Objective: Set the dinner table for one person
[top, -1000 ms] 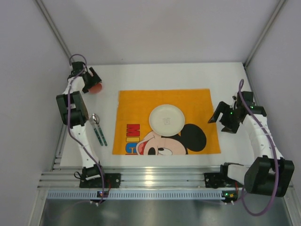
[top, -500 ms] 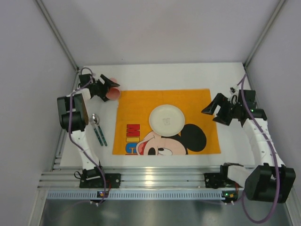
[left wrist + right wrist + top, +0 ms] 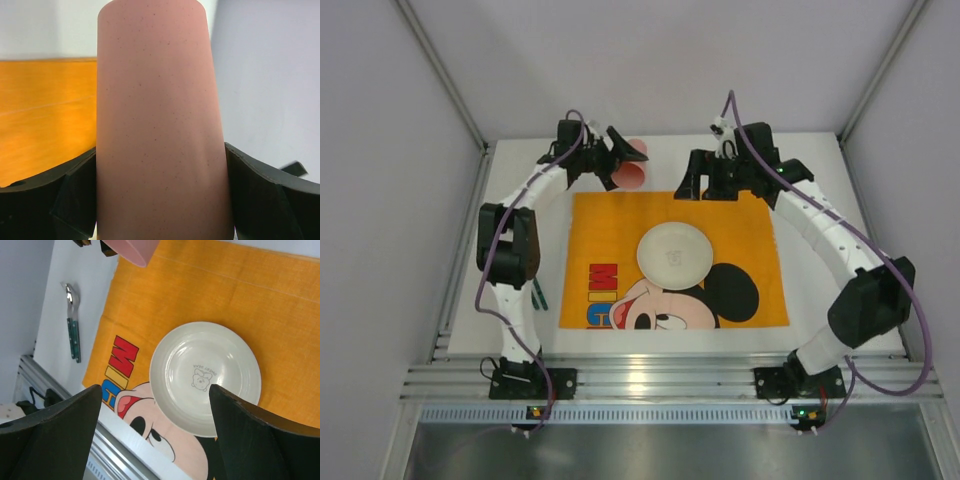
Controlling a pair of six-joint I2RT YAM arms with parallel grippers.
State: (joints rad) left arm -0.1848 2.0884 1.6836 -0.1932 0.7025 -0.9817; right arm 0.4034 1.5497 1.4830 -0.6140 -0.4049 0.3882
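Observation:
My left gripper [image 3: 618,158] is shut on a pink cup [image 3: 631,167] and holds it above the far left corner of the orange placemat [image 3: 610,235]; the cup [image 3: 160,125] fills the left wrist view between both fingers. My right gripper [image 3: 705,186] is open and empty above the far edge of the placemat, right of the cup. A white plate [image 3: 674,255] sits in the middle of the placemat; it also shows in the right wrist view [image 3: 205,377]. The white dinner table [image 3: 820,170] lies under everything.
A spoon and another green-handled utensil [image 3: 73,325] lie on the table left of the placemat, mostly hidden behind the left arm in the top view. Grey walls enclose the table on three sides. A silver rail [image 3: 650,380] runs along the near edge.
My left gripper has carried the pink cup from the far left of the table rightward to the placemat's far left corner. My right gripper has swung from the right side to the far middle.

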